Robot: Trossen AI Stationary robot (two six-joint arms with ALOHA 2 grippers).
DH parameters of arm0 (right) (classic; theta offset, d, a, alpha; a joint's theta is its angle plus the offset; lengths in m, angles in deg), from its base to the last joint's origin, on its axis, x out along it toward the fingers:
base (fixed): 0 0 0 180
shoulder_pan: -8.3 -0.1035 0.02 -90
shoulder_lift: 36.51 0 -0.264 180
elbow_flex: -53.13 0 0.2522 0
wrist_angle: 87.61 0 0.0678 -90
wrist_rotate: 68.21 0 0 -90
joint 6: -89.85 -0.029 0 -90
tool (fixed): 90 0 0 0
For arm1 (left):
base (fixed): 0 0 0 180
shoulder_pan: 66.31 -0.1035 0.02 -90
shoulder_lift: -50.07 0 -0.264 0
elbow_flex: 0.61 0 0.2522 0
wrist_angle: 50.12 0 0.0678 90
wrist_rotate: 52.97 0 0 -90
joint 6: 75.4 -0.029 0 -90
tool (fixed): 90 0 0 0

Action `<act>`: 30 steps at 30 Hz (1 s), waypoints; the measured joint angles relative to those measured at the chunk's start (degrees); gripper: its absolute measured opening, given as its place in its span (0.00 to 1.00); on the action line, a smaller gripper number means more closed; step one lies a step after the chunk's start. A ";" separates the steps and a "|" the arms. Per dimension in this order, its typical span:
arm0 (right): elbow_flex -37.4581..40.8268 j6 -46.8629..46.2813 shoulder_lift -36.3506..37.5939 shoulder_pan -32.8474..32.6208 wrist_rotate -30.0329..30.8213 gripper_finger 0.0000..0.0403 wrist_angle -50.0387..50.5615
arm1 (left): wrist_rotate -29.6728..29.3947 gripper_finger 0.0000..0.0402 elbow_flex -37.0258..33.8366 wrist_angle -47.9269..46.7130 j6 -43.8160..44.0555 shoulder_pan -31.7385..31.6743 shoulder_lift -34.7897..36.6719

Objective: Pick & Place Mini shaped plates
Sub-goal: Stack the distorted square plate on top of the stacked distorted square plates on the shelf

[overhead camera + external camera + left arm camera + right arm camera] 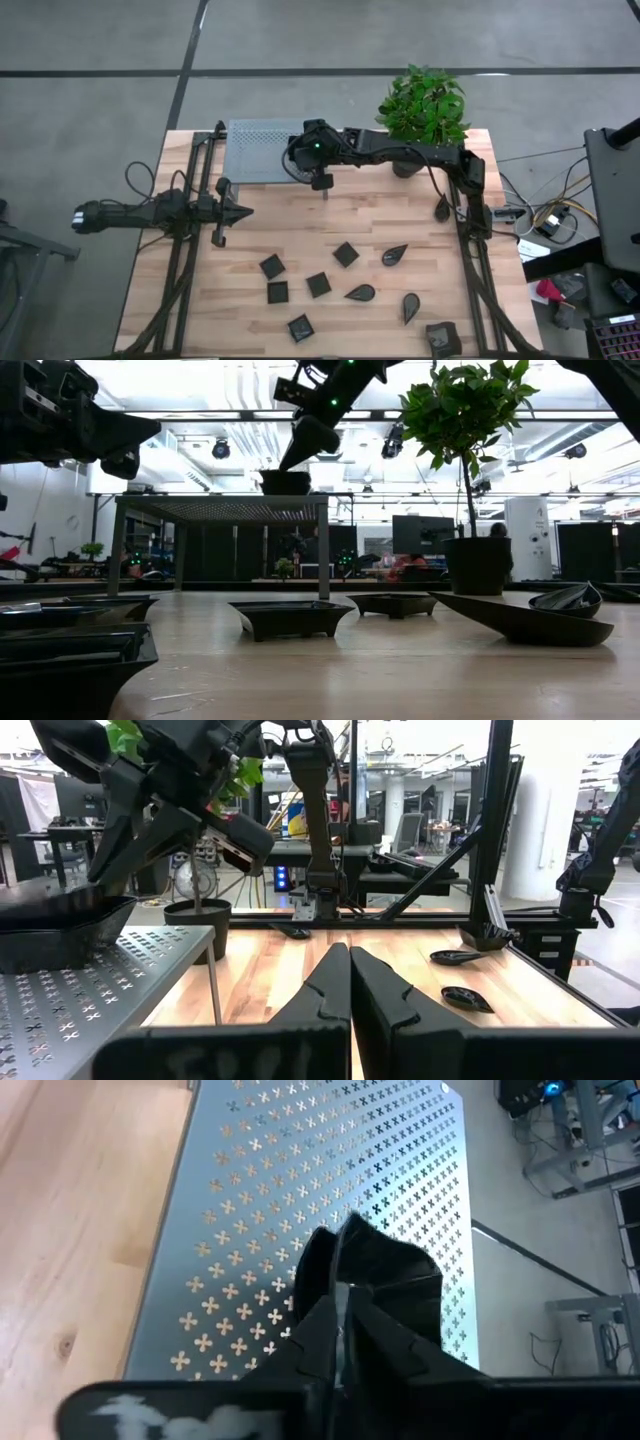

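Observation:
My right gripper (300, 450) reaches over the grey perforated shelf (258, 150) at the table's far side. It is shut on one small dark square plate (285, 482). That plate also shows in the left wrist view (60, 925). Several more mini plates lie flat on the wooden table near its front, some square (318, 284), some teardrop shaped (394, 254). My left gripper (240, 211) hovers shut over the table's left side and holds nothing. My right gripper pinches the plate's rim (345, 1245) between its two fingers (320, 1315). The fingers slant down from above and from the table's right side. The plate sits level, with its base on or just above the shelf top (220, 500); I cannot tell which.
A potted green plant (424, 102) stands at the table's far right, close to the right arm. One teardrop plate (441, 209) lies by the right frame rail. Another dark plate (441, 338) sits at the near right corner. Bare wood shows between the shelf and the plates.

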 joint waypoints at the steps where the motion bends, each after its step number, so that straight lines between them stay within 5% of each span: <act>1: 0.00 -0.10 0.00 0.02 0.00 0.09 -0.07 | 0.01 0.00 0.00 0.01 0.00 -0.01 -0.02; 13: -0.07 -5.94 1.93 -1.56 0.44 0.30 1.79 | 0.02 0.00 0.00 0.00 0.02 0.00 -0.02; 30: -0.04 -22.93 5.38 -11.05 -6.30 0.29 20.16 | 0.00 0.00 0.00 0.00 0.02 -0.02 -0.01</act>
